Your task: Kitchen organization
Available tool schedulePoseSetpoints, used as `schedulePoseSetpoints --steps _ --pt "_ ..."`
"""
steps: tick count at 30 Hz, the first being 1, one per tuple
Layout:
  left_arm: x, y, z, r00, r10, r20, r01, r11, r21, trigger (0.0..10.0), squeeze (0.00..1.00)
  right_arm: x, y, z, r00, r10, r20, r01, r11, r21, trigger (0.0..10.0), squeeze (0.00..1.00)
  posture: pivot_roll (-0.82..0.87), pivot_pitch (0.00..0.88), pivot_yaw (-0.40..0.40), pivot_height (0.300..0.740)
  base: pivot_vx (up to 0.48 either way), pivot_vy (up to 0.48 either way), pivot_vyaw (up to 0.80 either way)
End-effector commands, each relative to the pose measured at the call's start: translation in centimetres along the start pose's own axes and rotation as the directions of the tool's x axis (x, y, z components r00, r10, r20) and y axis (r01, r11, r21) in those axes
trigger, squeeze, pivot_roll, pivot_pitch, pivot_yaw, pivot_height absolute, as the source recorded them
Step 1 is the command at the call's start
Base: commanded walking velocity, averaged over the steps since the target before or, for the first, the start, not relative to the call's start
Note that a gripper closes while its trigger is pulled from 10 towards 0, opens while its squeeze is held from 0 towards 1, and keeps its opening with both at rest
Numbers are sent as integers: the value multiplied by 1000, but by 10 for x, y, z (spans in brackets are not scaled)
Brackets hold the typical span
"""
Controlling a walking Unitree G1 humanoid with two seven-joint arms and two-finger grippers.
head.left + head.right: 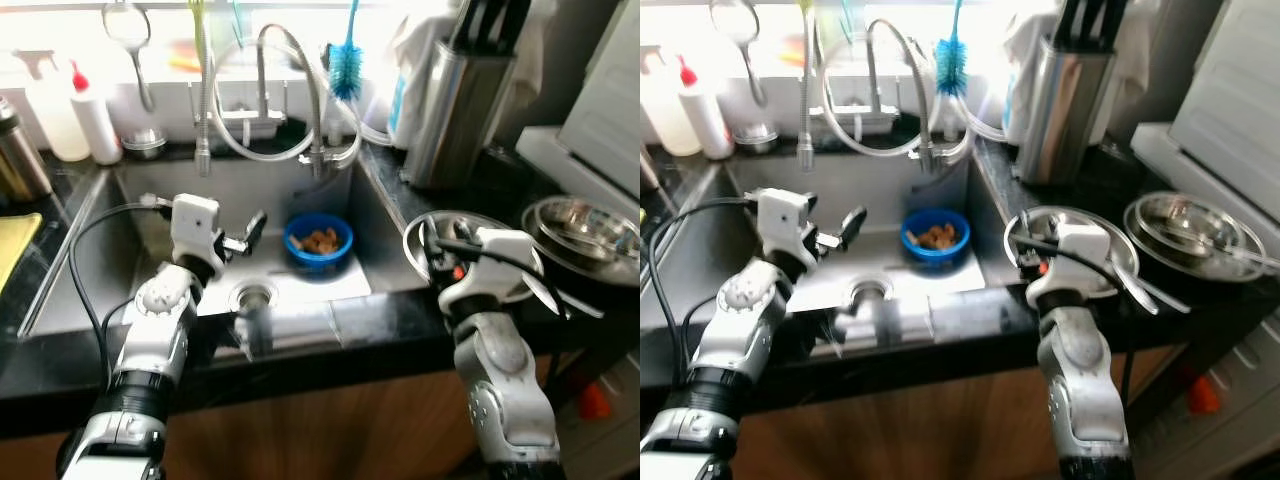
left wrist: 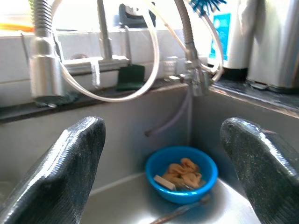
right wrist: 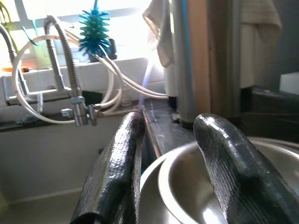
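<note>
A home kitchen is shown: a steel sink set in black counter, a coiled faucet, a knife block, and a bottle brush.

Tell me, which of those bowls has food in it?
The blue bowl down in the sink, with brownish scraps inside. The two steel bowls on the counter, one at the right tool and one farther right, show only bare metal.
</note>
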State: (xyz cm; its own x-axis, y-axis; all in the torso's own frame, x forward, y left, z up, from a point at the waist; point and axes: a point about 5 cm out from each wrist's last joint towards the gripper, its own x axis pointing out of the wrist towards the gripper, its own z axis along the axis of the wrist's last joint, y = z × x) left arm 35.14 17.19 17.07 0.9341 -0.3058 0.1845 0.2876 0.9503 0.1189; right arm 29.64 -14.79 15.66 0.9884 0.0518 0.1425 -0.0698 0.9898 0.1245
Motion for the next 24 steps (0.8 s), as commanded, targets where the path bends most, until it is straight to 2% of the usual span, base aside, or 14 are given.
schedulePoseSetpoints --steps 1,12,14,17,19,20,22,24 --pt "-2 9 4 1000 21 7 -21 999 26 10000 0 3 9 3 999 31 8 -31 999 9 10000 0 -36 45 -31 740 0 0 0" --pt "-3 9 3 1000 21 2 -21 999 25 10000 0 0 15 7 999 42 22 -42 999 -11 10000 0 -38 45 -30 740 0 0 0" --pt "-4 10 1 1000 25 -5 -25 999 26 10000 0 -2 20 21 997 54 58 -51 997 -53 10000 0 -48 48 -27 740 0 0 0" --pt "-4 10 0 1000 26 -7 -25 999 26 10000 0 -4 21 29 996 53 78 -47 996 -75 10000 0 -48 48 -27 740 0 0 0" --pt "-4 10 -1 1000 26 -12 -26 999 25 10000 0 -10 19 43 993 41 111 -26 991 -131 10000 0 -60 48 -24 740 0 0 0" --pt "-4 9 -3 1000 26 -16 -26 999 23 10000 0 -18 15 49 993 13 121 7 987 -161 10000 0 -60 48 -24 740 0 0 0" --pt "-4 8 -3 1000 25 -18 -25 999 21 10000 0 -21 13 48 993 3 117 16 987 -160 10000 0 -71 48 -24 740 0 0 0" --pt "-3 7 -4 1000 22 -21 -22 1000 19 10000 0 -31 3 40 996 -37 85 50 985 -166 10000 0 -71 48 -24 740 0 0 0"
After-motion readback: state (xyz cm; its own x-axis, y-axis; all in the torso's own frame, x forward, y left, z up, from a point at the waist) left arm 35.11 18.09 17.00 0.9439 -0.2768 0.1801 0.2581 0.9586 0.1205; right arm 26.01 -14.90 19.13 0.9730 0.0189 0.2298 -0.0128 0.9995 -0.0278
